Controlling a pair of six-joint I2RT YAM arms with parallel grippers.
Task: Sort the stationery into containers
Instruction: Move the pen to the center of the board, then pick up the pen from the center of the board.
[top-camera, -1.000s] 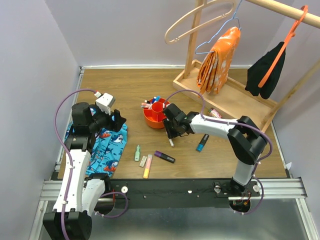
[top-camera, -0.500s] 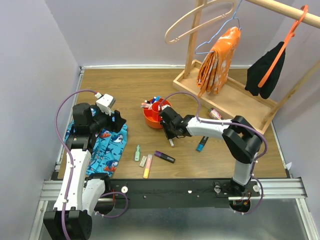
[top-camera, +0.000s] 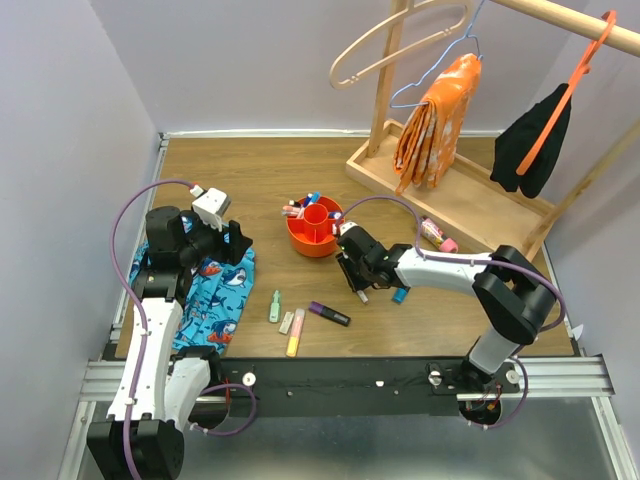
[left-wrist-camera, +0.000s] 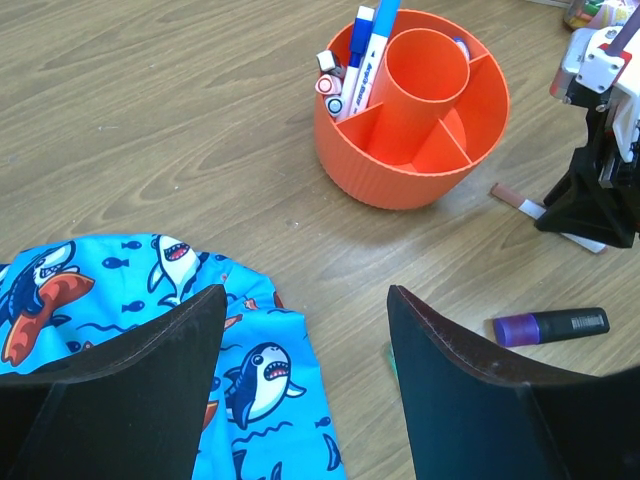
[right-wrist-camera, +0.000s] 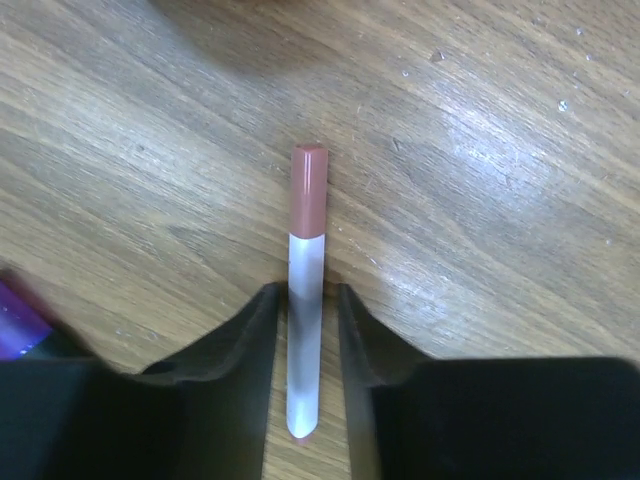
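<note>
The blue shark-print cloth (top-camera: 215, 295) lies at about 8 o'clock from the red-orange bowl (left-wrist-camera: 400, 180). The left gripper (left-wrist-camera: 305, 300) hovers above the cloth's edge nearest the bowl. Its jaws stand wide apart and hold nothing.

At about 6 to 7 o'clock from the bowl, three things lie loose on the table (top-camera: 250, 170), close together: a pale green marker (top-camera: 274, 306), a small whitish eraser and a pink-and-yellow highlighter (top-camera: 295, 335).

The bowl stands upright near the middle of the table, with a central cup and divided compartments around it. Several pens (left-wrist-camera: 355, 70) stand bunched in one compartment, at 10 o'clock in the left wrist view. The front compartments seen in that view hold nothing.

A black marker (left-wrist-camera: 552, 325) with a purple cap lies at 6 o'clock from the bowl.

The right gripper (right-wrist-camera: 308, 290) is down at the table at about 5 o'clock from the bowl. It straddles a white pen (right-wrist-camera: 305, 250) with a brownish-red cap that lies flat on the wood. The jaws are drawn in close on either side of the barrel. Whether they actually pinch it I cannot tell.

A blue marker (top-camera: 400, 294) lies just beyond that gripper, at about 4 o'clock from the bowl. A small clear bottle with a pink cap (top-camera: 437, 235) lies at 3 o'clock, near the wooden rack base (top-camera: 470, 200).
</note>
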